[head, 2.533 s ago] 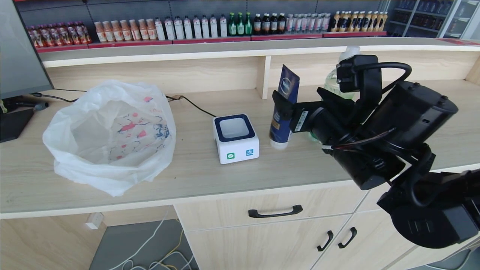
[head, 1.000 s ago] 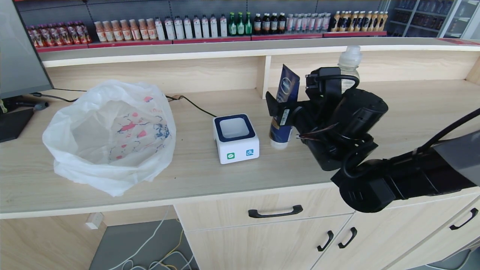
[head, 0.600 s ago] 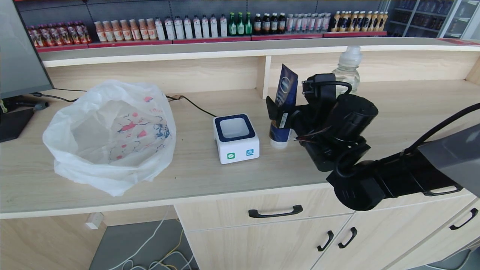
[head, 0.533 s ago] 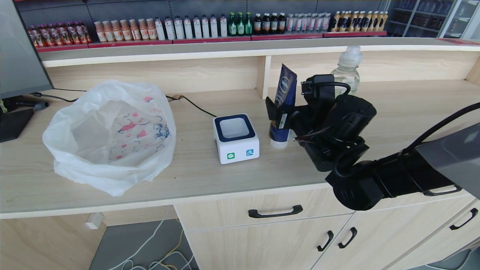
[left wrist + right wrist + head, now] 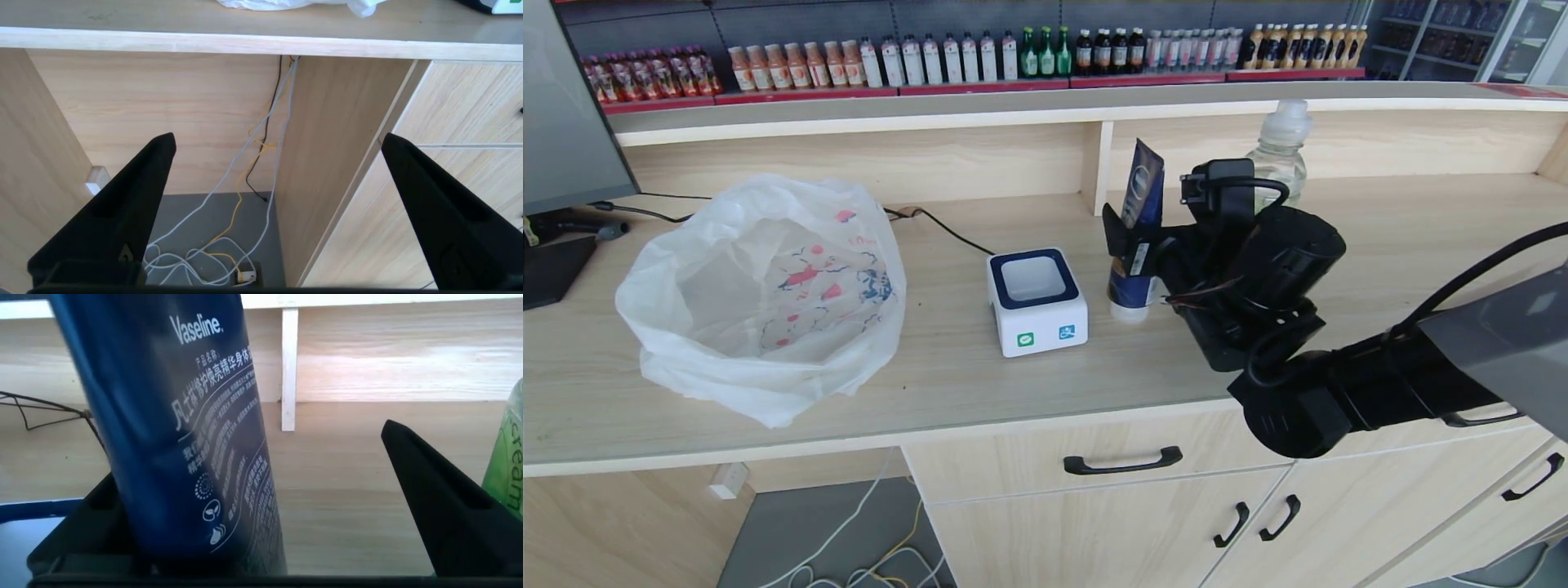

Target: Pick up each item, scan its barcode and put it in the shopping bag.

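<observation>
A dark blue tube [image 5: 1143, 188] stands cap-down on the counter [image 5: 964, 367], just right of the white scanner [image 5: 1036, 300]. My right gripper [image 5: 1131, 237] is open around its middle. In the right wrist view the tube [image 5: 196, 457] leans against one finger [image 5: 90, 514] while the other finger [image 5: 441, 498] stands apart from it. The white shopping bag [image 5: 768, 294] gapes open on the counter's left. My left gripper [image 5: 278, 139] is open and holds nothing, below counter level and facing the cabinet.
A clear bottle [image 5: 1278, 155] with a white cap stands behind my right arm, seen green beside the finger [image 5: 507, 449]. A wooden divider [image 5: 1097, 167] rises behind the tube. The scanner's cable [image 5: 947, 233] runs to the back. A monitor base [image 5: 556, 261] sits far left.
My right arm has swung down and left until its fingers straddle the tube. The tube's top has since leaned slightly left. Bag and scanner have not moved.
</observation>
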Tool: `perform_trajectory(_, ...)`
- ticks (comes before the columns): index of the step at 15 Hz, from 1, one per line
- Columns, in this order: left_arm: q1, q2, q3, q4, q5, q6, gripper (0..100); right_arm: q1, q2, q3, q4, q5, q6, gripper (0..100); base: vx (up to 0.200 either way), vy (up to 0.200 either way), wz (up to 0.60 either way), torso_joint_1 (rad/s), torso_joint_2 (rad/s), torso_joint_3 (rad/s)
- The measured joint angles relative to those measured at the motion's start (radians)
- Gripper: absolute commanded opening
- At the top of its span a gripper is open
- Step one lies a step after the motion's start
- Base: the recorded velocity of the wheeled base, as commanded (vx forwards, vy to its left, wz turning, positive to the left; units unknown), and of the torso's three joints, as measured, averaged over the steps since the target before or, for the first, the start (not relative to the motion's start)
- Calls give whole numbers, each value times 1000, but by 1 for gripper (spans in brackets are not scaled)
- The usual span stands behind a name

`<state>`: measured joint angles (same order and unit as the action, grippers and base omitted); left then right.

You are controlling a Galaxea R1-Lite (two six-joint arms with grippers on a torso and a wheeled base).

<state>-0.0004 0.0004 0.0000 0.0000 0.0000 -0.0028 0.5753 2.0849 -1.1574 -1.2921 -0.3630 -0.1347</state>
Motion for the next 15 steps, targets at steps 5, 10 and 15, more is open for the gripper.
perform_trajectory(5, 0, 0, 0, 0, 0, 0, 100, 9, 0, 27, -34, 1, 1, 100, 0, 0, 0, 0, 0, 0)
perform_trajectory(10, 0, 0, 0, 0, 0, 0, 100, 15, -2, 80, -57, 1, 3, 100, 0, 0, 0, 0, 0, 0)
perform_trajectory(15, 0, 0, 0, 0, 0, 0, 100, 15, 0, 122, -70, -1, 33, 100, 0, 0, 0, 0, 0, 0)
